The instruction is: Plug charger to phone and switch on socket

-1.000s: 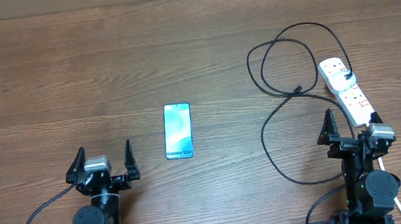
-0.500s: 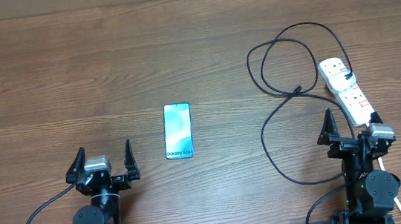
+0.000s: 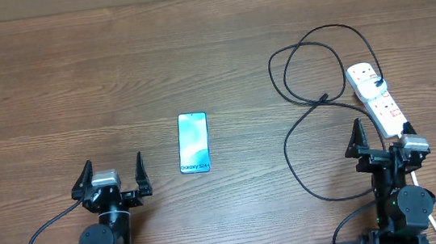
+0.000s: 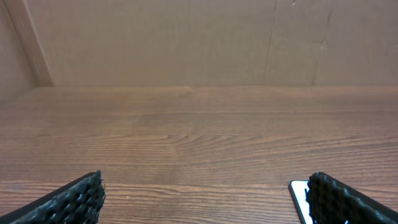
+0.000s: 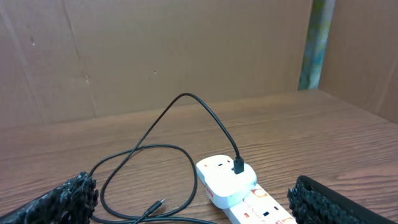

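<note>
- Wood tabletop [image 3: 75, 72], cardboard walls; left hand [image 3: 113, 162] and right hand [image 3: 382, 131] both spread, empty.
- phone [image 3: 193, 142] sits just ahead-right of left hand, handy for steadying.
- charger [image 3: 286, 151] is plugged into socket [image 3: 378, 97] ahead of right hand, tip loose.

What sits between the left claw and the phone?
Nothing: only bare brown wooden tabletop separates the open left claw from the slim blue-white-screened smartphone, clearest in the overhead view.
</note>
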